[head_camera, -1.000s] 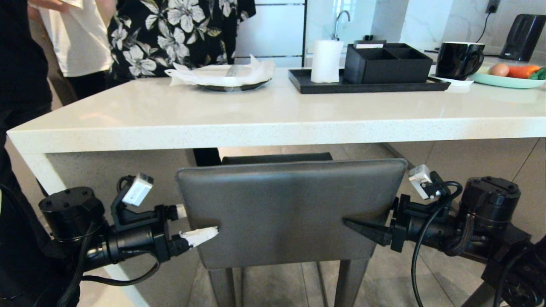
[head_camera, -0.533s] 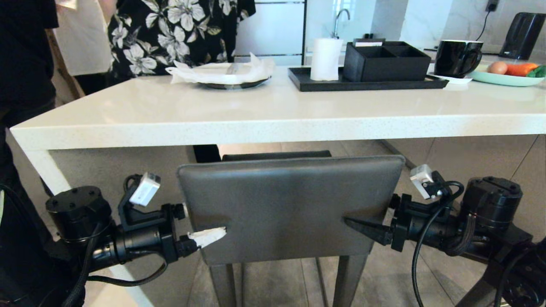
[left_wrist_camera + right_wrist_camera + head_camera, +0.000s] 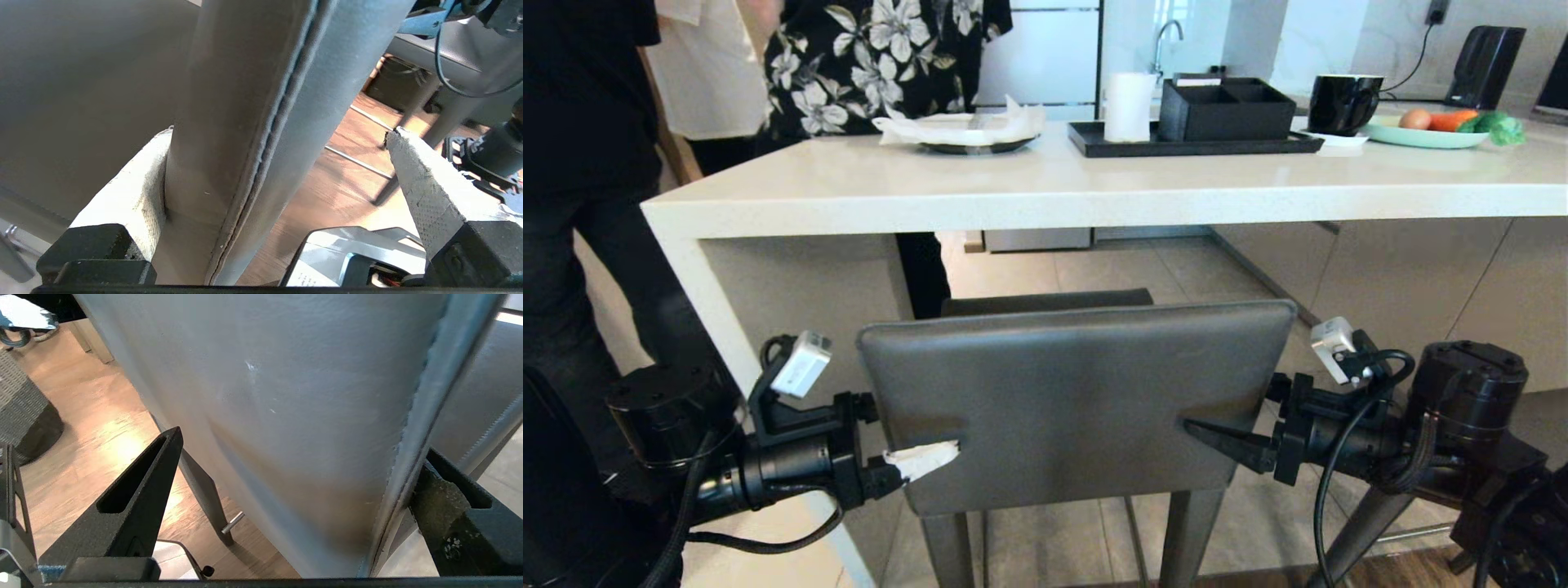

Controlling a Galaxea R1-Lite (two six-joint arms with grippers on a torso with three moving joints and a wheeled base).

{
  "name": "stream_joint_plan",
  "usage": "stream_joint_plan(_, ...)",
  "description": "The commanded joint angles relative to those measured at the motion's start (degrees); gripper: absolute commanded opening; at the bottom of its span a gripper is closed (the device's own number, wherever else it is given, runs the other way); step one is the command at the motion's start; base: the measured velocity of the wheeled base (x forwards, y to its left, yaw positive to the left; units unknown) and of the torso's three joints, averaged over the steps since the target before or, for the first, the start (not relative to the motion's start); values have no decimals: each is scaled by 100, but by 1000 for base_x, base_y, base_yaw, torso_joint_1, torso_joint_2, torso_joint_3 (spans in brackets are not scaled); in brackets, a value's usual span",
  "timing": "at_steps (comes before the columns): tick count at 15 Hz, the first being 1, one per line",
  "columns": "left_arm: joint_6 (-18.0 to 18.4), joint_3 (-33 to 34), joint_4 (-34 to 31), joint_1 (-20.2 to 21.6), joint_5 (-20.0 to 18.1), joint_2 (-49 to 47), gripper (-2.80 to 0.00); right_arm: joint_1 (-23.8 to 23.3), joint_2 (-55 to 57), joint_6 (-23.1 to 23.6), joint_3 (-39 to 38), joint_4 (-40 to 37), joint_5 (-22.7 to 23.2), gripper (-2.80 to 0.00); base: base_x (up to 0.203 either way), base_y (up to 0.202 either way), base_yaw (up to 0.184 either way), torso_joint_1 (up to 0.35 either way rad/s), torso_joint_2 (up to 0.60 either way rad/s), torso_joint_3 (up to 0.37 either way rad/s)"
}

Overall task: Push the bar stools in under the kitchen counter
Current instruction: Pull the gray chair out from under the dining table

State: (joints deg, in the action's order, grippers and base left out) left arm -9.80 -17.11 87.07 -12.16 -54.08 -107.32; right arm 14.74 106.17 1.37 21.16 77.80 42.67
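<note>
Stool straddled at the backrest, short of the counter.
Left gripper spread wide astride the bar stool backrest's left edge; right gripper likewise at its right; the stool stands below the kitchen counter front edge; next, I judge, a level, even backward pull.

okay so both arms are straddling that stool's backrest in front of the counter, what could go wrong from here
1. Both end effectors, left and right, are open around the backrest edges, not clamped; uneven pulling could twist the bar stool and let it slip free.
2. The backrest top sits close below the kitchen counter edge; the head view cannot confirm it would clear.
3. A person stands near the counter's corner, close to the left arm.
</note>
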Motion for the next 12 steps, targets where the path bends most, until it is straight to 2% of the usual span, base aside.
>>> stream_joint_plan(1,-5,65,60,-6,-33,95,0,3,-84,4,-30,51,31,0,-197,0,0,7,3,2)
stream_joint_plan(12,-5,622,60,-50,156,685,0,222,-541,-14,-679,324,-38,0,-194,0,-1,2,1,3)
